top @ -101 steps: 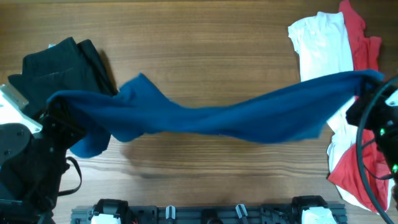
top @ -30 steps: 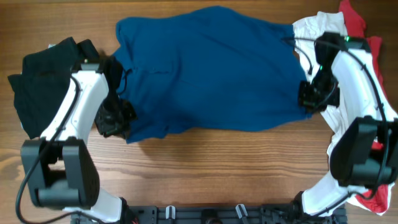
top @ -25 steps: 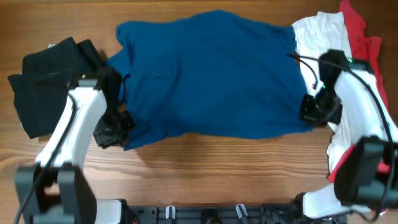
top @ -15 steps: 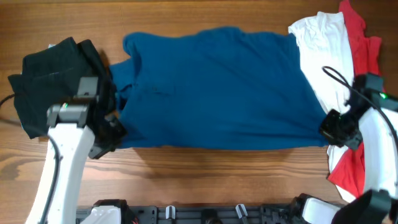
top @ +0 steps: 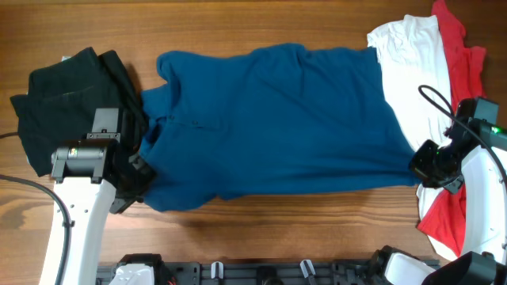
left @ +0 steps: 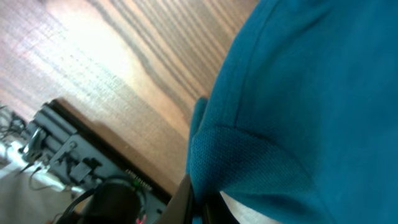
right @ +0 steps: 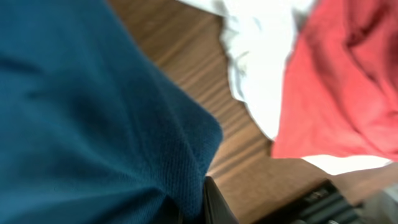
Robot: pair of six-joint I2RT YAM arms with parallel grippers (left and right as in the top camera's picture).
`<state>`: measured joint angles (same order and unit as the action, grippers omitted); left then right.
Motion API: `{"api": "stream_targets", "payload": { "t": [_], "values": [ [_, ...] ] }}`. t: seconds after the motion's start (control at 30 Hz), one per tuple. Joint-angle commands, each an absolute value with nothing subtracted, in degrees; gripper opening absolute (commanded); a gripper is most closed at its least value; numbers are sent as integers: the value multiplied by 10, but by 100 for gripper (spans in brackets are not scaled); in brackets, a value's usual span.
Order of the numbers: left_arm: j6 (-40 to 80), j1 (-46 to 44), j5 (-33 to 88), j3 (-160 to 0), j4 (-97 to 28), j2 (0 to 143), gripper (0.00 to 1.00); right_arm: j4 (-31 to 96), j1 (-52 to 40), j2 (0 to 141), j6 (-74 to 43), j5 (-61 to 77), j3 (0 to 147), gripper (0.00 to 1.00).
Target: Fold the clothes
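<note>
Our left tool (top: 141,180) is clamped tight on the near-left corner of the blue shirt (top: 277,119), and our right tool (top: 421,162) is clamped just as tight on its near-right corner. Moments ago we held the shirt bunched and hanging. Now its near edge is still held up in the air over the middle of the worktop (top: 261,32), between the black garment (top: 63,95) on the left and the white garment (top: 412,55) on the right, so we judge it not yet ready for a first fold. Both arms reach in low from the near side.
</note>
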<state>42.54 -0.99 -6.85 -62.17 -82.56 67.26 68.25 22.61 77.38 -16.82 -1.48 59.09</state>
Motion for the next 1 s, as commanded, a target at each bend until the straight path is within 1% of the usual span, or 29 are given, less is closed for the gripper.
{"api": "stream_targets", "payload": {
  "t": [0.0,0.17,0.27,0.4,0.67,0.83,0.97],
  "values": [
    [385,-5,-51,-620,-781,656,4,667,229,757,-90,81,591,4],
    [312,-5,32,-665,-728,623,4,671,229,699,-71,169,654,4],
    [295,-5,32,-704,-721,586,4,671,229,645,-62,194,711,4],
    [287,-5,27,-740,-717,517,4,664,229,575,-47,194,774,4],
    [291,-5,19,-750,-646,370,4,611,229,465,-66,194,823,4],
    [305,-5,-13,-750,-605,352,4,584,229,479,-66,194,829,4],
    [305,-5,-13,-750,-598,404,4,581,229,555,-64,207,829,4]
  ]
}}
